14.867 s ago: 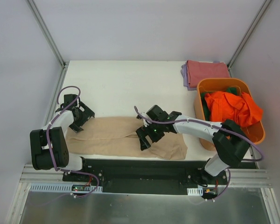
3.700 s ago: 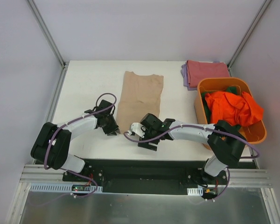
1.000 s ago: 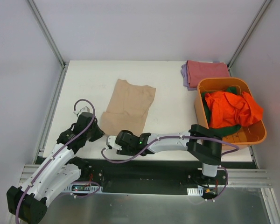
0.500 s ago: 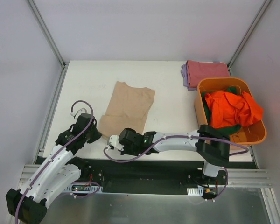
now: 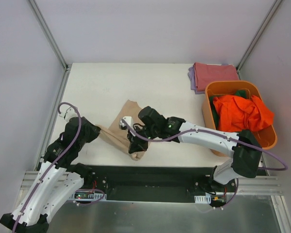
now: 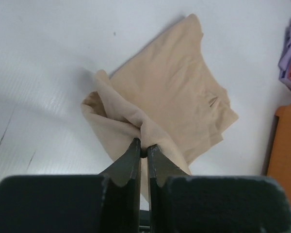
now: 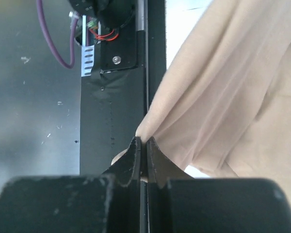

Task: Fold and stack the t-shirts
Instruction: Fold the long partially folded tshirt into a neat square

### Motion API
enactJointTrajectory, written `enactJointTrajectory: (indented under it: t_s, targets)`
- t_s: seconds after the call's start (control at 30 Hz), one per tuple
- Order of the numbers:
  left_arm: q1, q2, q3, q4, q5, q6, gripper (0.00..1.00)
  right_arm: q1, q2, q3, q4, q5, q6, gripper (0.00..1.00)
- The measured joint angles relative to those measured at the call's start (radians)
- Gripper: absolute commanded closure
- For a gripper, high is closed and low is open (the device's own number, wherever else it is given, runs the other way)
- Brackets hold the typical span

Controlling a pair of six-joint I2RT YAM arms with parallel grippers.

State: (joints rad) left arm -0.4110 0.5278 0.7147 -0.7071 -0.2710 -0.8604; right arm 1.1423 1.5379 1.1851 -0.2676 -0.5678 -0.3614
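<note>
Beige t-shirt (image 5: 115,133): mid-fold, left gripper (image 6: 142,148) and right gripper (image 7: 142,143) both clamped on it. Red shirt (image 5: 216,73) on lavender shirt (image 5: 191,75): folded, stacked. Orange shirt (image 5: 242,112), green shirt (image 5: 241,92): unfolded, in tub (image 5: 229,84).

You have a plain tan t-shirt (image 5: 117,132) on a white table (image 5: 102,82). Far right sit a dusty red t-shirt (image 5: 216,74) and a lavender t-shirt (image 5: 191,76). The orange tub (image 5: 231,83) shows a bright orange t-shirt (image 5: 242,112) and what looks like dark green cloth (image 5: 240,92). Your 2 arms, left arm (image 5: 53,174) and right arm (image 5: 203,136), are white with black joints and purple cables (image 5: 63,105).
</note>
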Motion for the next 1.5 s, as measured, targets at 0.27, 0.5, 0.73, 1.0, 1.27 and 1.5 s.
enactJointTrajectory:
  t_s: [0.27,0.5,0.73,1.0,1.27,1.5]
  targets:
    - [0.000,0.225,0.066,0.189,0.002,0.041,1.00,-0.219,-0.013,-0.015,-0.013,-0.070,0.096,0.99]
    - [0.000,0.472,0.155,0.346,0.026,0.072,1.00,-0.400,-0.024,-0.022,-0.013,-0.099,0.146,1.00]
    - [-0.001,0.740,0.312,0.425,0.060,0.112,1.00,-0.536,-0.003,-0.022,0.001,-0.115,0.167,1.00]
    - [0.016,1.131,0.541,0.468,0.112,0.164,0.75,-0.660,0.200,0.065,0.010,-0.032,0.167,0.64]
    - [0.066,1.359,0.734,0.491,0.133,0.230,0.01,-0.728,0.412,0.311,-0.132,0.204,0.084,0.04]
    - [0.077,1.331,0.752,0.494,0.261,0.271,0.01,-0.715,0.227,0.206,-0.074,0.205,0.121,0.04]
